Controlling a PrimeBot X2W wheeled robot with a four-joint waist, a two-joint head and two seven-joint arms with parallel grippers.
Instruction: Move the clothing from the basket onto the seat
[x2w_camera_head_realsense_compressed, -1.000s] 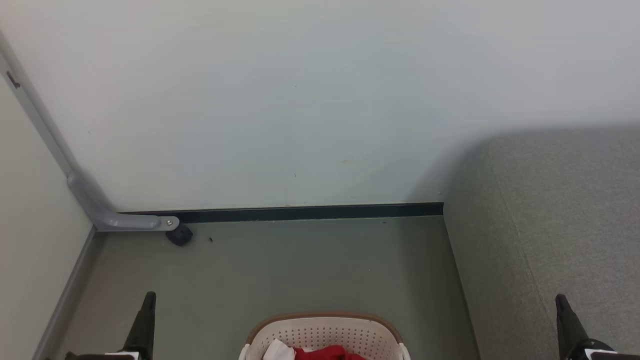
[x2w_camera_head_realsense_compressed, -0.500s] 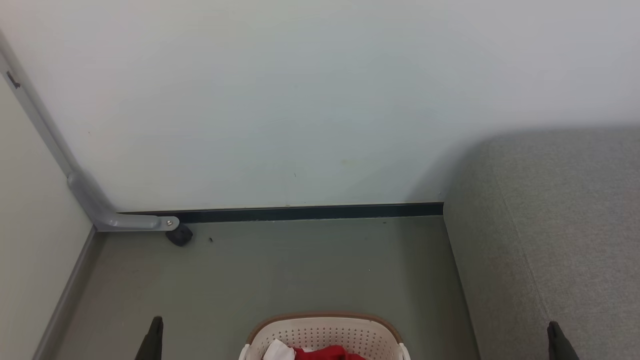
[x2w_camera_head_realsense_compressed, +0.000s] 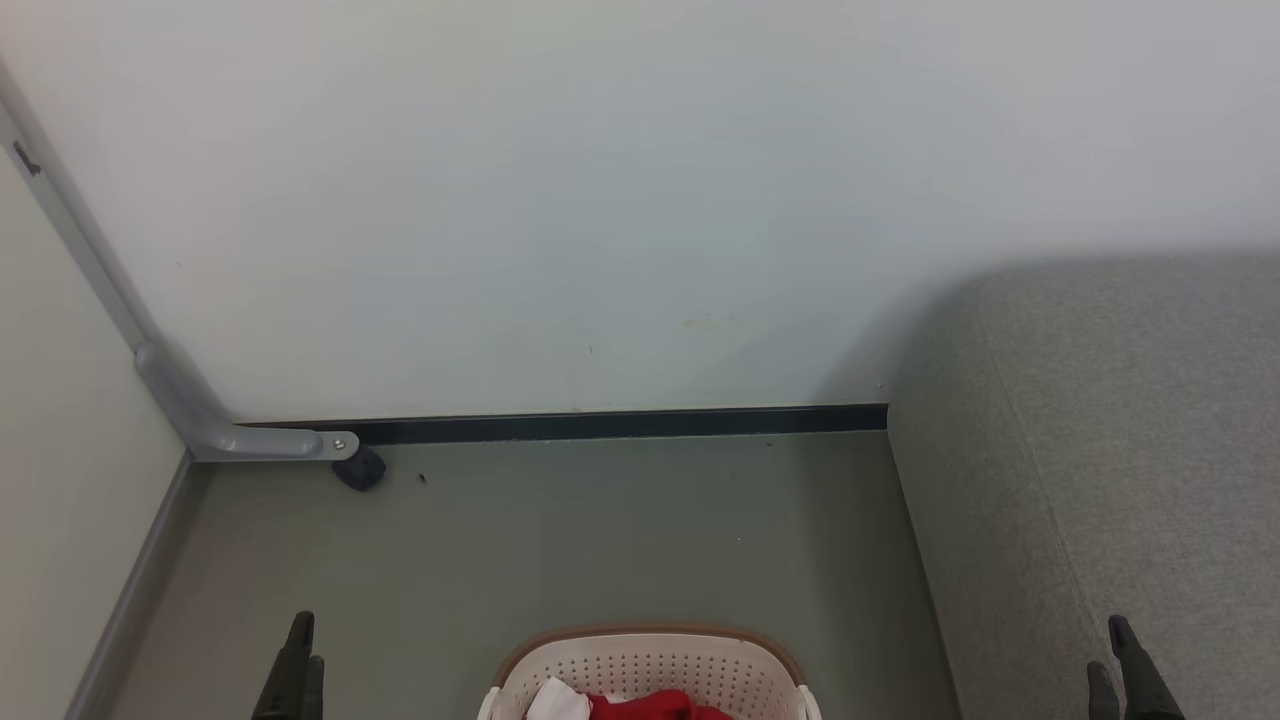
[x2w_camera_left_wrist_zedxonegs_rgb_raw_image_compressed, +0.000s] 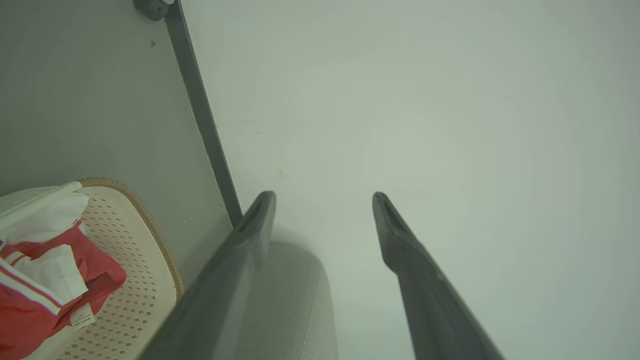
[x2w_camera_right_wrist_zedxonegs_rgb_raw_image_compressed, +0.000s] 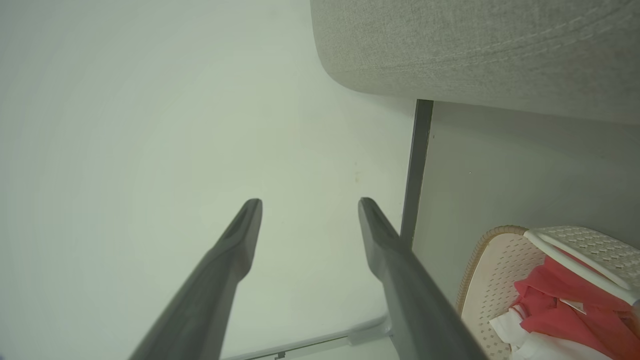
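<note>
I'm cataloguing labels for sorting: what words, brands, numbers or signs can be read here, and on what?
No text can be read.
Tag on the clothing in the basket: any print is too small and blurred to read.
Wall, floor and seat: no writing seen.
</note>
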